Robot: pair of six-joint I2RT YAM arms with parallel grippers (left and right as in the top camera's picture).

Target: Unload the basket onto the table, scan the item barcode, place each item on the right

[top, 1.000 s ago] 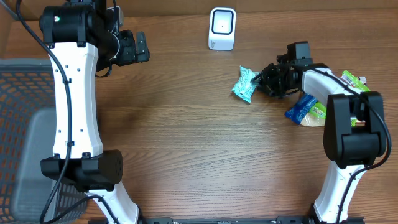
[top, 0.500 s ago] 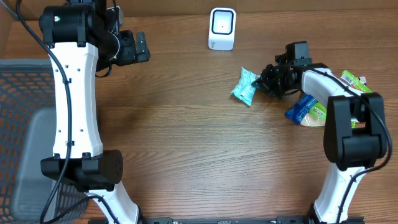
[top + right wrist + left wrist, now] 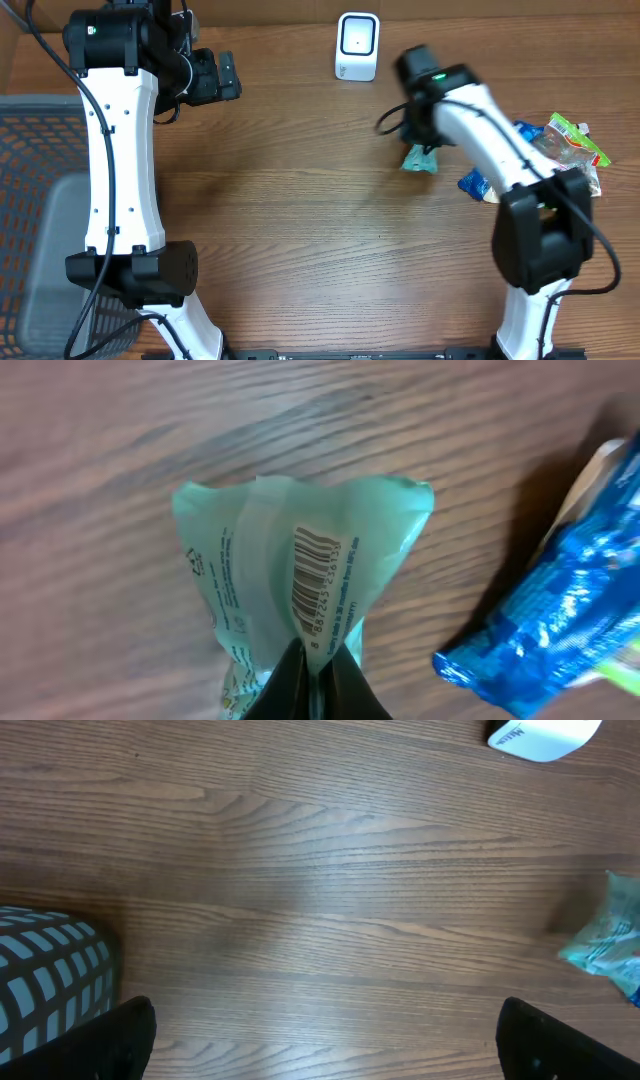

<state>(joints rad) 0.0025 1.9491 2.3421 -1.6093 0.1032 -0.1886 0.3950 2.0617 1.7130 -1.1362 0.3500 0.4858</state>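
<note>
The item, a mint-green packet (image 3: pixel 250 550), hangs from my right gripper (image 3: pixel 318 672), which is shut on its lower fold just under the barcode (image 3: pixel 316 568). The barcode faces the wrist camera. From overhead the packet (image 3: pixel 420 160) is held above the table right of centre, below the right gripper (image 3: pixel 424 138). The white scanner (image 3: pixel 357 46) stands at the back middle, up and to the left of the packet. My left gripper (image 3: pixel 216 76) is open at the back left with nothing in it. Its wrist view catches the scanner (image 3: pixel 545 734) and the packet (image 3: pixel 608 936).
A blue packet (image 3: pixel 476 183) lies on the table right of the held one and shows close by in the right wrist view (image 3: pixel 560 620). Green and clear packets (image 3: pixel 568 140) lie at the far right. A grey mesh basket (image 3: pixel 40 210) stands off the left edge.
My right gripper has shut on the green packet and lifted it off the table. The arm has swung up and left over it. The left arm has not moved.
</note>
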